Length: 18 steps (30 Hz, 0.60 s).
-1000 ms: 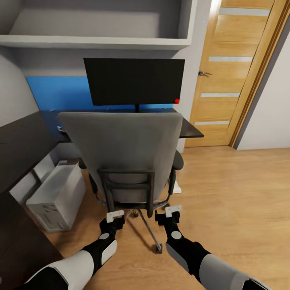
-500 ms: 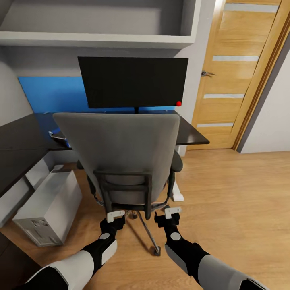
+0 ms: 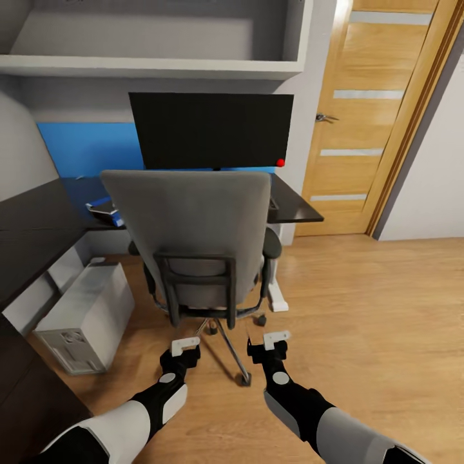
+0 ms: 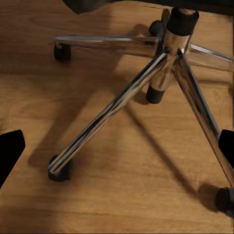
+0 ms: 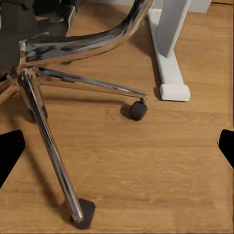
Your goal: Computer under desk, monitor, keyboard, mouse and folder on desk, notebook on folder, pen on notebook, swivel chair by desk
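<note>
Rolled forward, the swivel chair (image 3: 193,238) now sits nearer the counter (image 3: 296,206); both end effectors, left (image 3: 185,347) and right (image 3: 276,338), hang open, empty.

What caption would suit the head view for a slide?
Both open grippers hover low behind the swivel chair, which faces the desk and monitor.
</note>
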Tool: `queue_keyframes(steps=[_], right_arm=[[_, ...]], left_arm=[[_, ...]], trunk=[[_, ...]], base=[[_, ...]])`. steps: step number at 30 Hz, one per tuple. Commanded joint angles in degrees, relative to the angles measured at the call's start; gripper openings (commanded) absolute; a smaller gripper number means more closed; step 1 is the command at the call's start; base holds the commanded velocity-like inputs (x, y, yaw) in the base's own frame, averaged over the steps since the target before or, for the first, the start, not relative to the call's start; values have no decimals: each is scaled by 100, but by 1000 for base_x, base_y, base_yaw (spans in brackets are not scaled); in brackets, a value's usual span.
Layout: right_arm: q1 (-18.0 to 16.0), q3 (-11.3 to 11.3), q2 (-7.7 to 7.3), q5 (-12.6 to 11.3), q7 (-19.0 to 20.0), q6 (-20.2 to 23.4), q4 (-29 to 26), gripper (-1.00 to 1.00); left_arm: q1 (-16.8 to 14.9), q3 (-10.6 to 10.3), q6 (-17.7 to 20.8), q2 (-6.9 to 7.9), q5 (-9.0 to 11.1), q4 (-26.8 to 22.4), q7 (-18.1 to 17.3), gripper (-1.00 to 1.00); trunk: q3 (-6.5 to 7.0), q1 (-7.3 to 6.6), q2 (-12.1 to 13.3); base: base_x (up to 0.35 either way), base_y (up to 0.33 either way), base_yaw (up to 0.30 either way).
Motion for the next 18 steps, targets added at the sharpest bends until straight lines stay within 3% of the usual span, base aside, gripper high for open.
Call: queue_keyframes(steps=[1, 14, 18], right_arm=[[-8, 46, -2, -63, -29, -33, 0, 100], [-8, 21, -8, -86, -36, -286, 121, 100], [-8, 15, -12, -87, -38, -289, 186, 100]], left_arm=[[-4, -49, -16, 0, 32, 3, 32, 100], [-4, -46, -35, -1, 32, 1, 40, 100], [-4, -37, -14, 9, 61, 53, 47, 100]], trunk=[[-5, -5, -2], [229, -290, 519], [300, -378, 679]], base=[[-333, -75, 0], [-336, -6, 0], [-212, 0, 0]])
